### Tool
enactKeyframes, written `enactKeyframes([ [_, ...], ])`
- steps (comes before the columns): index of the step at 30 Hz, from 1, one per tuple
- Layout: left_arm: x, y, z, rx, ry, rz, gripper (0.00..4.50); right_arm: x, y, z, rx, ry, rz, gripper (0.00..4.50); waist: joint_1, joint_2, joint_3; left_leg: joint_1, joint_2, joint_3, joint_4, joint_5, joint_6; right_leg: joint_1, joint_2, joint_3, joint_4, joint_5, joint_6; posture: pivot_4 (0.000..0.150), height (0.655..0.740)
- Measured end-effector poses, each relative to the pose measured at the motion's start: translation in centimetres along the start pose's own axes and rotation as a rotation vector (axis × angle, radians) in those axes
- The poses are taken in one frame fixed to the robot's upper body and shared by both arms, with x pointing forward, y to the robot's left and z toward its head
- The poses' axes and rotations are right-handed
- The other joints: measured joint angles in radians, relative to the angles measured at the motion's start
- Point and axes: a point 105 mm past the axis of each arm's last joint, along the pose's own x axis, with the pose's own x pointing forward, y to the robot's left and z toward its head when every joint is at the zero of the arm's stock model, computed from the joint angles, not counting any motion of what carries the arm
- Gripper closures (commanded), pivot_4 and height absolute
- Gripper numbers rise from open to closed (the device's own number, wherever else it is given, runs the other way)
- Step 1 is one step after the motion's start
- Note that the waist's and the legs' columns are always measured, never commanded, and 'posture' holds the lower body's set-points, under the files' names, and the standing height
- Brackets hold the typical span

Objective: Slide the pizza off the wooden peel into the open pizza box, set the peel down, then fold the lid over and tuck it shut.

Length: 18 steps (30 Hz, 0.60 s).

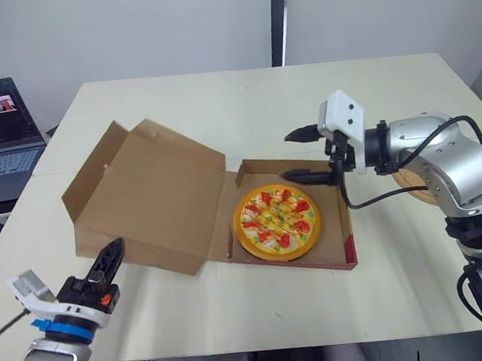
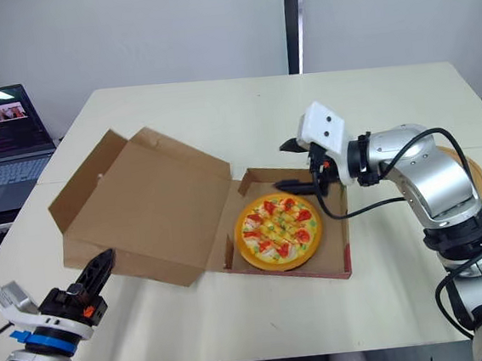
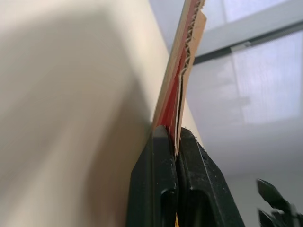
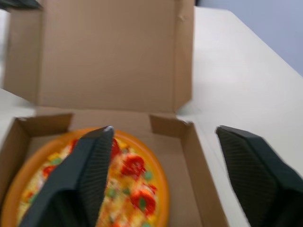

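your left gripper [image 1: 113,249] is clenched on the lid [image 1: 144,190] edge, arm low; your right gripper [image 1: 291,154] hangs spread over the box [image 1: 265,166] far wall, elbow bent.

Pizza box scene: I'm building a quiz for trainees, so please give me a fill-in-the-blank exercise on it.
1. The pizza lies in the cardboard ____.
2. The left gripper is shut on the edge of the carton's ____.
3. The right gripper, near the pizza, has its fingers ____.
Missing words: box; lid; open.
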Motion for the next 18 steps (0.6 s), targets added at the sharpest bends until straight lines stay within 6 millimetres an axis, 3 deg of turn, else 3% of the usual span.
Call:
enactKeyframes([
  [7,1.4,-4.4,0.0,0.111,0.099,-0.171,4.5,-0.7,-2.8,-2.6,0.017,0.105,-0.177,4.45,-0.001,0.0,0.0,0.0,0.0,0.001,0.0,0.0,0.0,0.0,0.001,0.001,0.0,0.0,0.0,0.15,0.74],
  [15,2.6,-6.3,-1.3,0.155,0.188,-0.267,4.5,-0.7,-7.3,-8.5,0.026,0.311,-0.391,4.48,-0.003,0.0,0.0,0.0,0.0,0.002,-0.001,0.0,0.0,-0.001,0.001,0.002,0.0,0.001,-0.002,0.15,0.74],
  [18,2.8,-6.5,-1.5,0.163,0.204,-0.281,4.5,-0.7,-8.3,-9.8,0.011,0.365,-0.408,4.48,-0.003,0.0,0.001,0.0,0.0,0.002,-0.001,0.0,-0.001,-0.001,0.001,0.002,0.0,0.001,-0.002,0.15,0.74],
])
